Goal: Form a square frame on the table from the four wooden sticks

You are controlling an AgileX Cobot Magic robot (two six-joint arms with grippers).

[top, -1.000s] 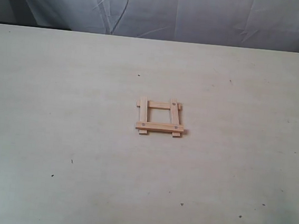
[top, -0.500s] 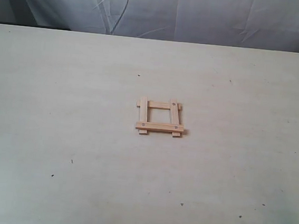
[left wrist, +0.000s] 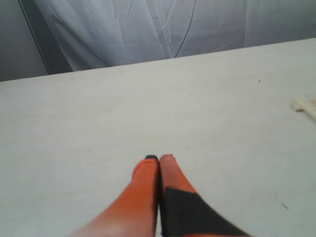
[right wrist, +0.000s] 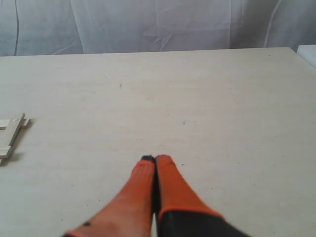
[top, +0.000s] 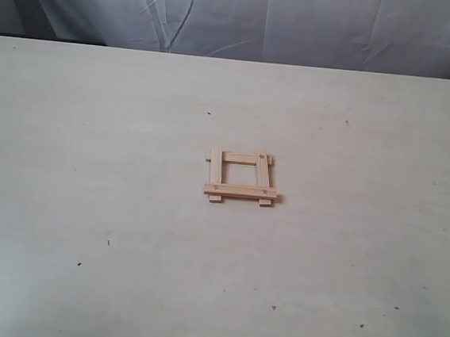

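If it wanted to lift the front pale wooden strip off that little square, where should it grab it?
Probably at the middle of the front pale wooden strip, coming straight down from above with the orange fingers across its narrow width. It appears to lie flat on top of the two side strips, so its middle spans a gap, clear of both crossings.

Both claws [left wrist: 158, 159] [right wrist: 155, 159] closed, empty.
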